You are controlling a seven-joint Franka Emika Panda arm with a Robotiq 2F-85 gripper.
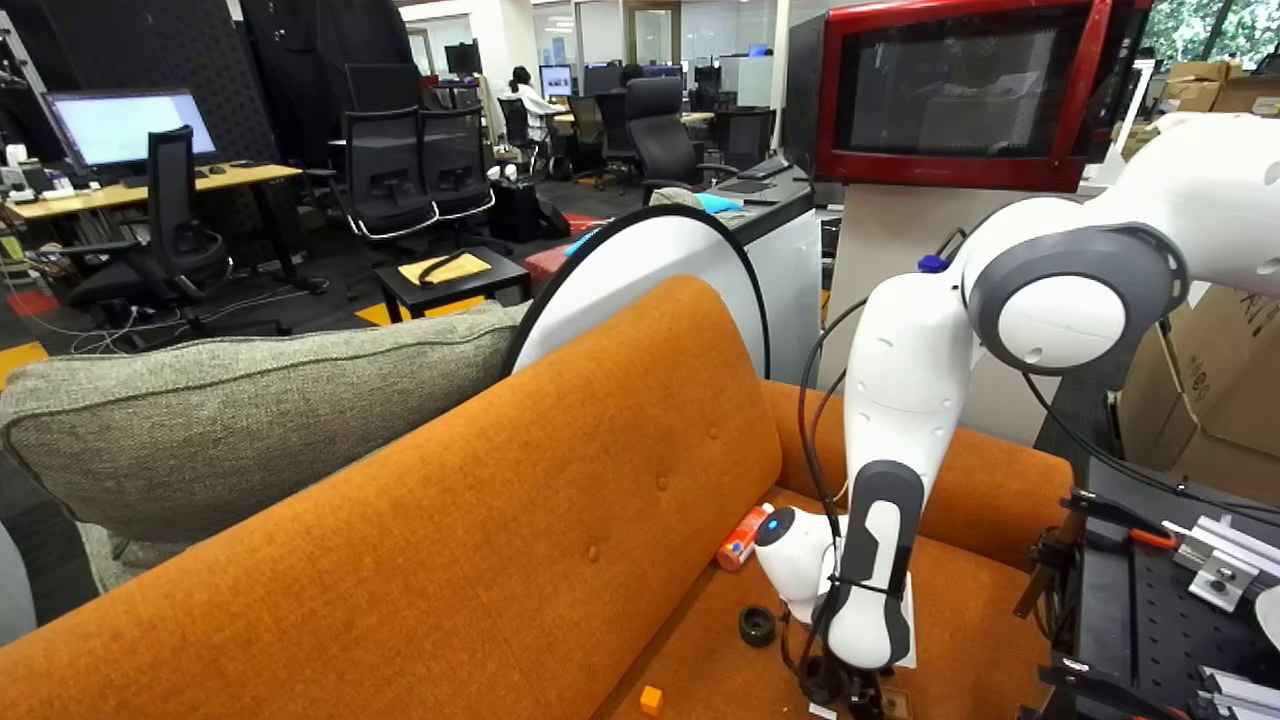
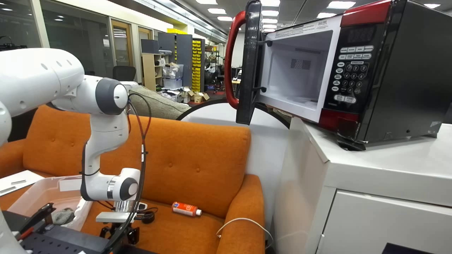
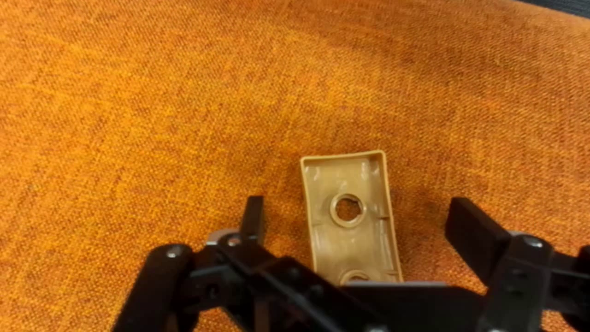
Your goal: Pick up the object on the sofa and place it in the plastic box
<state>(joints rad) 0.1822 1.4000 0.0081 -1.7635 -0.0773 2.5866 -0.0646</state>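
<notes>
Wrist view: fingers point(image 3: 479, 242) spread, at 9 and 3 o'clock of tan cover point(image 3: 352, 244), not touching it. Cover lies on sofa point(image 2: 187, 151), its 12 o'clock end leaning slightly toward 11. I advise: turn same way, go low, close gently, as thin walls may bend. Then plastic box point(image 2: 47, 192), near 10 o'clock from fingers in exterior view.

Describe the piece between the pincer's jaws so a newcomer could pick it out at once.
Find the orange sofa, then the pincer low over it. In the wrist view, a shallow rectangular tan plastic part lies between the open jaws, hollow side up. Its tan colour and floor pierced by round holes set it apart from the orange cube and black ring-shaped object nearby.
</notes>
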